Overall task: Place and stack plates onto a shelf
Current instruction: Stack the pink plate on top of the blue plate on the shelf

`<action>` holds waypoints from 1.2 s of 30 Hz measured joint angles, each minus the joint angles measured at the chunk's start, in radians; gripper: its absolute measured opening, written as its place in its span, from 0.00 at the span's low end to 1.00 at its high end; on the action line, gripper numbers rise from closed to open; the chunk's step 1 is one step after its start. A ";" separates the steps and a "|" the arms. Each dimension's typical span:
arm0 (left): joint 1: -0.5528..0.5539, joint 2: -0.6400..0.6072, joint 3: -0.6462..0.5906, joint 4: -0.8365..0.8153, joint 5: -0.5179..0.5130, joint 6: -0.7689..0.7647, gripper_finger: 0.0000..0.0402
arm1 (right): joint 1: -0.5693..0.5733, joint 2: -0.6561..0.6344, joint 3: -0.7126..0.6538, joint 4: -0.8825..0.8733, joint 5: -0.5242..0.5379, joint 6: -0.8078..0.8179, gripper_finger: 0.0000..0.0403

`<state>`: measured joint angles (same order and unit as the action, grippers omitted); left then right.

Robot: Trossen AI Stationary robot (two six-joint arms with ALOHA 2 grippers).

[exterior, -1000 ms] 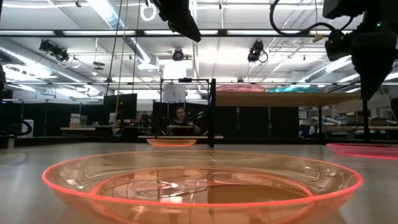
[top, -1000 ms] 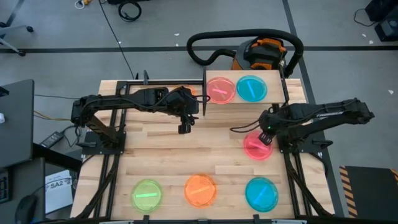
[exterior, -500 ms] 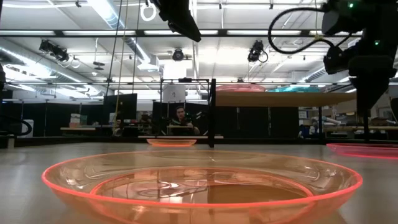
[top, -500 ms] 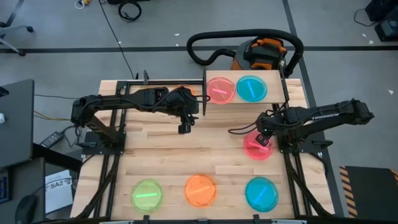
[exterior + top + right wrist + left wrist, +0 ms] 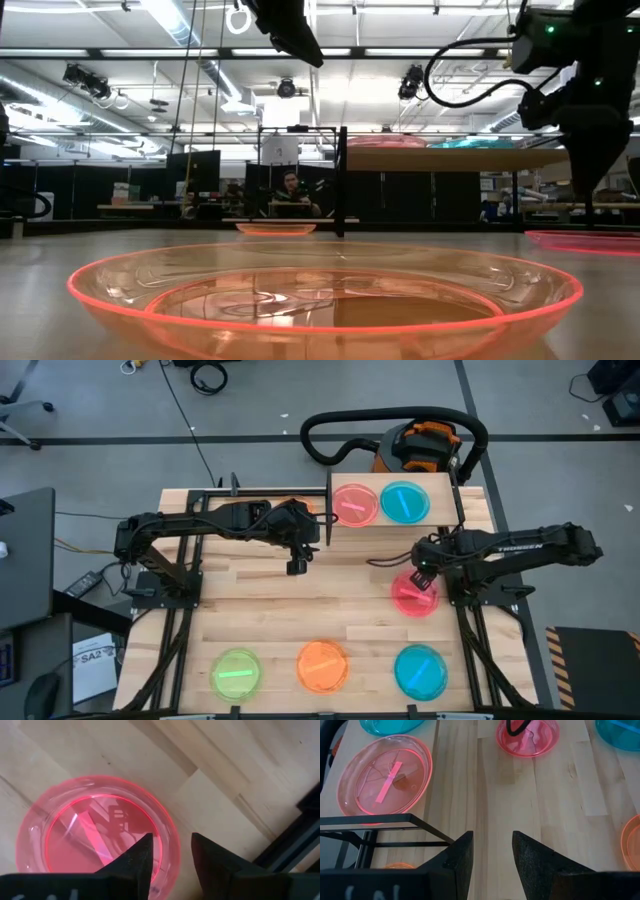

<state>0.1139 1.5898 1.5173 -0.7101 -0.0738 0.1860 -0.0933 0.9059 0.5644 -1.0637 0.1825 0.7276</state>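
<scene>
Right tool [image 5: 424,577] hangs open and empty directly above the pink plate [image 5: 413,596] on the counter [image 5: 260,600], fingers [image 5: 142,857] straddling its near rim (a straight descent, by my judgement); the left tool [image 5: 297,566], open, waits beside the shelf [image 5: 445,500].

Directly under the black right gripper [image 5: 424,577] lies a translucent pink plate [image 5: 412,596] with a bright pink streak [image 5: 92,840] and a glowing rim. Beyond that gripper, on the pale wood shelf [image 5: 441,492] with its thin black frame, sit a second pink plate [image 5: 353,504] with a light pink streak and a turquoise-blue plate [image 5: 404,502] with a lighter blue streak. Well apart from both grippers, a green plate [image 5: 236,672], an orange plate [image 5: 322,665] and a blue plate [image 5: 420,671] lie on the light wooden table [image 5: 250,600]. The left gripper [image 5: 297,565] is black.
</scene>
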 joint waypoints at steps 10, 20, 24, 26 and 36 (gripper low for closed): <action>0.000 0.000 0.000 0.000 0.000 0.000 0.36 | -0.049 0.101 0.000 0.085 -0.020 -0.114 0.36; 0.000 0.000 0.000 0.000 0.000 0.000 0.36 | -0.107 0.217 0.000 0.165 -0.032 -0.277 0.36; 0.000 0.000 0.000 0.000 0.000 0.000 0.36 | -0.128 0.263 0.000 0.177 -0.075 -0.320 0.36; 0.000 0.000 0.000 0.000 0.000 0.000 0.36 | -0.136 0.285 0.000 0.181 -0.086 -0.330 0.36; 0.000 0.000 0.000 0.000 0.000 0.000 0.36 | -0.160 0.385 0.000 0.183 -0.101 -0.338 0.36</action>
<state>0.1139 1.5898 1.5173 -0.7101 -0.0738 0.1860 -0.2534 1.2913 0.5644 -0.8810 0.0814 0.3897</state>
